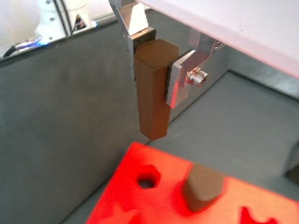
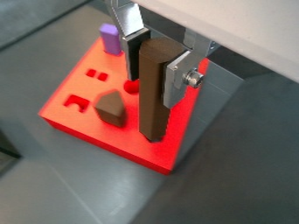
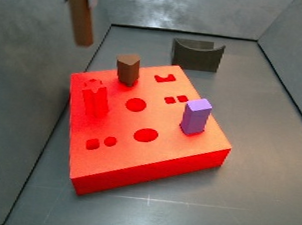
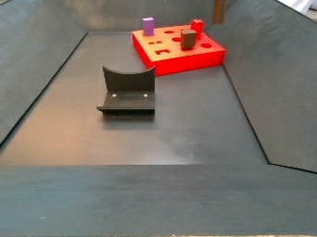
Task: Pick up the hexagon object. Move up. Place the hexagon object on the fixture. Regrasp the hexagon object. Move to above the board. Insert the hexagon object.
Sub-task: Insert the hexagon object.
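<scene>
The pincer (image 2: pixel 160 54) grips the hexagon object (image 2: pixel 153 87) by its upper end, hanging it upright above the board (image 3: pixel 177 157) near its ten o'clock corner in a side view, presumably so its free lower end can enter a hole.

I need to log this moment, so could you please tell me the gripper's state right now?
Gripper: shut on the peg, held upright above the board.
</scene>
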You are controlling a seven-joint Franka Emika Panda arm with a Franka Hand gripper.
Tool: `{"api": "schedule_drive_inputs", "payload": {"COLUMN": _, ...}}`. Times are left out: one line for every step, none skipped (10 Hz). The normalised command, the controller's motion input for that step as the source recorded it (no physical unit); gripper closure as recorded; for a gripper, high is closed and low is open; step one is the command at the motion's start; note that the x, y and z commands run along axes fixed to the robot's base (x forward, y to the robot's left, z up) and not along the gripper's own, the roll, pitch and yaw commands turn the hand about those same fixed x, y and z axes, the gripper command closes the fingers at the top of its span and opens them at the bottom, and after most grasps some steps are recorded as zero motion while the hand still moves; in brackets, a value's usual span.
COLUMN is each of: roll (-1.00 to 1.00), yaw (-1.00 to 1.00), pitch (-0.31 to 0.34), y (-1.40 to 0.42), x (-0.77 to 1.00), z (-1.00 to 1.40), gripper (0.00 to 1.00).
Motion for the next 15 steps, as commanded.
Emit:
{"api": "schedule_drive_inputs", "payload": {"roll": -0.31, "yaw": 0.31, "pitch": 0.0, "y": -0.17, "x": 0.15, "z": -0.44, "gripper": 1.0}}
{"api": "schedule_drive_inputs", "payload": {"roll": -0.33, "yaw": 0.0, "pitch": -0.064, "y": -0.01, "x": 0.21, "z": -0.43, "gripper": 1.0}}
{"api": "schedule_drive_inputs", "payload": {"roll": -0.13, "yaw": 0.0, "pitch": -0.06, "y": 0.0, "x": 0.0, "z": -0.19, "gripper": 1.0}}
{"api": "schedule_drive_inputs", "payload": {"roll": 0.0, "yaw": 0.0, "pitch": 0.0, "y": 0.0, "x": 0.0, "z": -0.04, "gripper": 1.0}}
{"api": "schedule_drive_inputs", "payload": {"roll": -0.03, "yaw": 0.02, "pitch": -0.043, "y": 0.0, "x": 0.0, "z": -0.59, "gripper": 1.0}}
{"api": "schedule_drive_inputs", "payload": {"roll": -0.08, "yaw": 0.05, "pitch": -0.056, "y": 0.0, "x": 0.09, "z": -0.83, "gripper": 1.0}}
{"api": "schedule_drive_inputs", "payload": {"roll": -0.19, "yaw": 0.0, "pitch": -0.031, "y": 0.01, "x": 0.03, "z": -0.35, "gripper": 1.0}}
{"api": "schedule_drive_inputs", "payload": {"roll": -0.02, "yaw": 0.0, "pitch": 0.0, "y": 0.0, "x": 0.0, "z": 0.0, "gripper": 1.0}}
{"api": "schedule_drive_inputs", "payload": {"roll": -0.15, "yaw": 0.0, "pitch": -0.139, "y": 0.0, "x": 0.0, "z": -0.33, "gripper": 1.0}}
{"api": "schedule_drive_inputs", "payload": {"roll": -0.16, "yaw": -0.06, "pitch": -0.164, "y": -0.01, "x": 0.0, "z": -0.53, "gripper": 1.0}}
{"api": "schedule_drive_inputs", "payload": {"roll": -0.24, "yaw": -0.13, "pitch": -0.181, "y": 0.0, "x": 0.0, "z": -0.46, "gripper": 1.0}}
{"api": "schedule_drive_inputs", "payload": {"roll": -0.12, "yaw": -0.07, "pitch": -0.037, "y": 0.0, "x": 0.03, "z": -0.06, "gripper": 1.0}}
{"api": "schedule_drive_inputs", "payload": {"roll": 0.0, "yaw": 0.0, "pitch": -0.003, "y": -0.01, "x": 0.0, "z": -0.1, "gripper": 1.0}}
{"api": "schedule_drive_inputs", "payload": {"roll": -0.11, "yaw": -0.2, "pitch": -0.066, "y": -0.03, "x": 0.02, "z": -0.19, "gripper": 1.0}}
{"api": "schedule_drive_inputs", "payload": {"roll": -0.15, "yaw": -0.63, "pitch": -0.08, "y": -0.07, "x": 0.33, "z": -0.19, "gripper": 1.0}}
